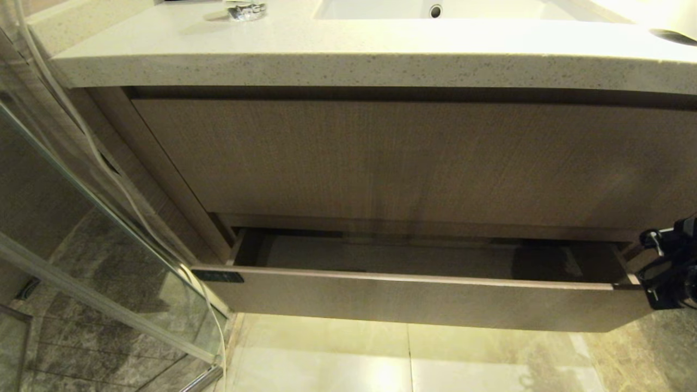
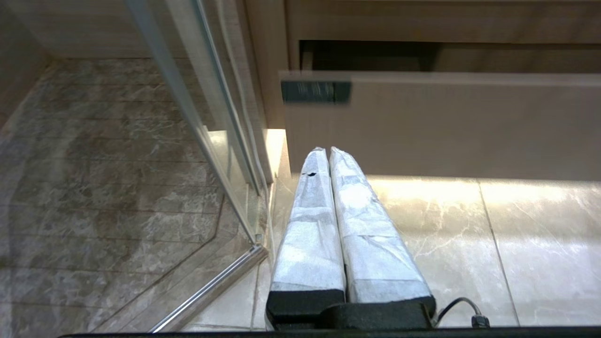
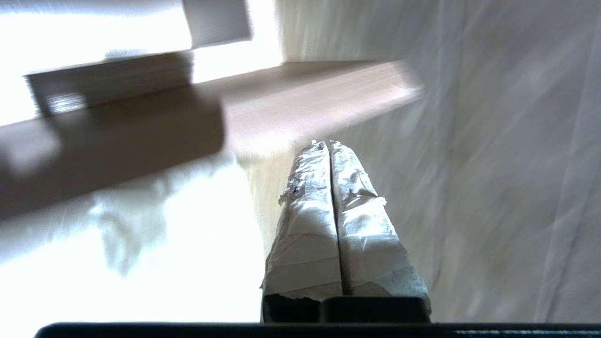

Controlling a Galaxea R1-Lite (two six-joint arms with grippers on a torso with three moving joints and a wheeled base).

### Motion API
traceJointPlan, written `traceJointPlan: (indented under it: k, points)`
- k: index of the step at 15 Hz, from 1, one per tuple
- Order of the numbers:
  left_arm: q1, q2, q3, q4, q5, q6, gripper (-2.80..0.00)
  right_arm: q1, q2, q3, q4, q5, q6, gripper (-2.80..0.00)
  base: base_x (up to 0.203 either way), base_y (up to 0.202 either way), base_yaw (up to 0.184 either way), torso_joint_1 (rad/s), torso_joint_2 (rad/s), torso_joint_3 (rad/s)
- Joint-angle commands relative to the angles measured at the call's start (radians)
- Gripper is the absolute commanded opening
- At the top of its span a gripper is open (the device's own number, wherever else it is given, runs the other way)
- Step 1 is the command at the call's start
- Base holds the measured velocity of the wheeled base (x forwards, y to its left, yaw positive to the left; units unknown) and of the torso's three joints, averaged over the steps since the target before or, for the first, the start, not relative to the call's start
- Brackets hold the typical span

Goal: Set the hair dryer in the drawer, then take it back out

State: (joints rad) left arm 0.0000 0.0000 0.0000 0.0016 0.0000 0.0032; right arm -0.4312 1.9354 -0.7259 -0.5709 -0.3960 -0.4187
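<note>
1. I face a bathroom vanity under a pale speckled countertop [image 1: 348,60]. The drawer [image 1: 425,299], a wide shallow wood-grain front with a small dark green label [image 1: 218,276] at its left corner, stands pulled partly out below the taller unlabelled front [image 1: 414,158].
2. My right gripper [image 3: 328,143] is at the drawer's right end, its arm [image 1: 672,269] only just inside the head view's edge. Its taped fingers [image 3: 305,225] are pressed together and hold nothing.
3. My left gripper [image 2: 327,150] is parked low, pointing at the drawer's labelled corner, fingers together and empty, beside a glass shower door [image 2: 188,112].
4. The hair dryer is in no view, and the visible part of the drawer's inside looks bare.
5. Risks, as I judge them: the drawer is only partly open, so lowering the dryer could catch the upper front; my right arm sits close to the drawer's end and could knock it.
</note>
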Motion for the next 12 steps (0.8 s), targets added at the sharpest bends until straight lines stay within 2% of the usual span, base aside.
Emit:
traceJointPlan:
  k: [1,4,7,10,12]
  points:
    - [0.000,0.000,0.000,0.000,0.000,0.000,-2.80,-0.013,-0.117,0.039,-0.035,0.075,-0.063,-2.80,0.000,0.000,0.000,0.000,0.00,0.000]
    - [0.000,0.000,0.000,0.000,0.000,0.000,-2.80,-0.042,-0.293,0.183,-0.031,0.157,-0.152,-2.80,0.000,0.000,0.000,0.000,0.00,0.000]
    - [0.000,0.000,0.000,0.000,0.000,0.000,-2.80,-0.039,-0.487,0.323,-0.027,0.201,-0.192,-2.80,0.000,0.000,0.000,0.000,0.00,0.000]
    - [0.000,0.000,0.000,0.000,0.000,0.000,-2.80,-0.014,-0.642,0.397,-0.014,0.225,-0.232,-2.80,0.000,0.000,0.000,0.000,0.00,0.000]
    - [0.000,0.000,0.000,0.000,0.000,0.000,-2.80,-0.006,-0.761,0.393,0.109,0.227,-0.239,-2.80,0.000,0.000,0.000,0.000,0.00,0.000]
